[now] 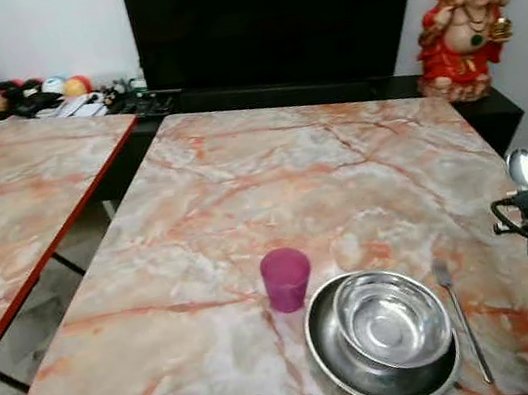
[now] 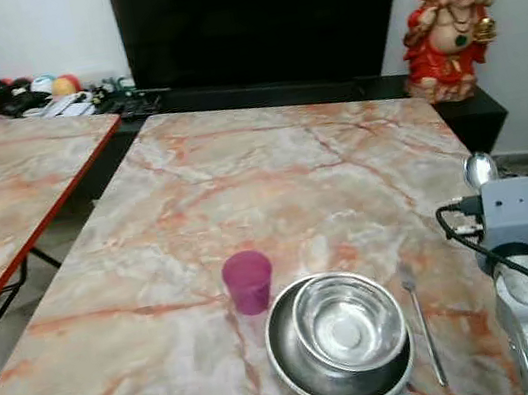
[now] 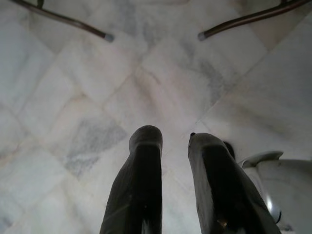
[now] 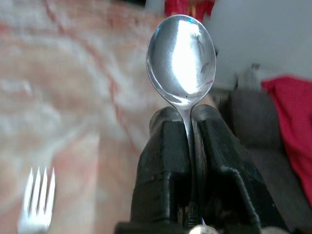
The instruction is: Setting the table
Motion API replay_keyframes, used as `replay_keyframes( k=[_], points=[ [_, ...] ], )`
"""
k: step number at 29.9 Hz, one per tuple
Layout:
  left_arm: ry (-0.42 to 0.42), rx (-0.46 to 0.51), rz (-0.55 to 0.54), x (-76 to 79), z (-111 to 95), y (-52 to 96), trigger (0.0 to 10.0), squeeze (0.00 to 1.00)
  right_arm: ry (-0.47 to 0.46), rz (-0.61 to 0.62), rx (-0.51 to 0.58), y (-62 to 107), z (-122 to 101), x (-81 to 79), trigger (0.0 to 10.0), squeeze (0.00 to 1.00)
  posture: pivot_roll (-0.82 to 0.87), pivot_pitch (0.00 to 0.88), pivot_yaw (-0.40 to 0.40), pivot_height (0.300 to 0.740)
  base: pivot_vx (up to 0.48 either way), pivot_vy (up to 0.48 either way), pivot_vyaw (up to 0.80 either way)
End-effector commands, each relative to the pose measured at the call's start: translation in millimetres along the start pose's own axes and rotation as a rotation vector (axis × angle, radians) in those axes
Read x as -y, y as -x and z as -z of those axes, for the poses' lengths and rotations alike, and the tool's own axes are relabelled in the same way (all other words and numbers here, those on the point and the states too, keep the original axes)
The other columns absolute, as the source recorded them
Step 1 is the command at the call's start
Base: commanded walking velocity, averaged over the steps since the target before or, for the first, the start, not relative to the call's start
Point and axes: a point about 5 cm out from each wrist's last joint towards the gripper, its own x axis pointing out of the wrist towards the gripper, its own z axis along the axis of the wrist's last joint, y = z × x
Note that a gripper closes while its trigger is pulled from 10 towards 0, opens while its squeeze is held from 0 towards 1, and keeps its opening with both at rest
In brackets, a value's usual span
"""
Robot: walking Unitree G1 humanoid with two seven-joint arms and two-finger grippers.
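A: From the head view, what lies on the marble table [image 1: 272, 186]?

B: A steel bowl [image 1: 392, 318] sits inside a wider steel plate [image 1: 337, 363] close to the near red edge, the plate's rim almost at that edge. A purple cup [image 1: 286, 278] stands upright just beside the plate on the robot's left, nearly touching its rim. A fork [image 1: 460, 317] lies on the plate's right, apart from it, tines pointing away from the robot. Most of the far tabletop is bare marble.

A: And around the table?

B: A second marble table [image 1: 13, 209] stands to the left, with a wedge of floor between the two. Beyond the far edge are a dark screen [image 1: 274, 13] and a red figurine [image 1: 464, 27] on a low black shelf.

A: The right arm?

B: It rises at the table's right edge, with the spoon [image 2: 479, 168] bowl poking up above the wrist housing, past the fork.

A: The left wrist view?

B: The left gripper [image 3: 173, 141] hangs over pale marble floor tiles [image 3: 97, 97], its fingers a little apart with nothing between them. Two table-leg ends show further off.

A: The right wrist view?

B: The right gripper [image 4: 187, 117] pinches the spoon's handle, bowl upright. The fork's tines lie on the table below, blurred.
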Motion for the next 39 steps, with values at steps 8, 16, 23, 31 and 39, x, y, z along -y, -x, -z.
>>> replay_keyframes(
  k=[8,16,23,31,39],
  points=[
    [-0.025,-0.013,0.023,-1.1,-2.0,-1.1,10.0,0.00,-0.008,-0.112,-0.122,8.0,26.0,-16.0,10.0,0.00,0.05,0.004,-0.027,0.740,0.000,0.000,0.00],
    [-0.030,-0.007,0.022,-2.8,-5.2,-1.9,10.0,0.00,-0.017,-0.168,-0.172,13.7,47.2,-24.0,10.0,0.00,0.05,0.000,-0.026,0.740,0.000,0.000,0.00],
    [-0.041,-0.010,0.031,-2.6,-5.2,-2.0,10.0,0.00,-0.039,-0.191,-0.170,18.3,54.1,-29.7,10.0,0.00,0.05,0.000,-0.023,0.740,0.000,0.000,0.00],
    [-0.047,-0.007,0.031,-3.6,-7.0,-2.4,10.0,0.00,-0.079,-0.182,-0.172,19.4,63.4,-38.5,10.0,0.00,0.05,0.000,-0.016,0.740,0.000,0.000,0.00],
    [-0.040,-0.003,0.022,-6.4,-8.2,-2.5,10.0,0.00,-0.130,-0.178,-0.164,17.4,67.2,-48.8,10.0,0.00,0.06,0.000,-0.010,0.740,0.000,0.000,0.00]
  ],
)
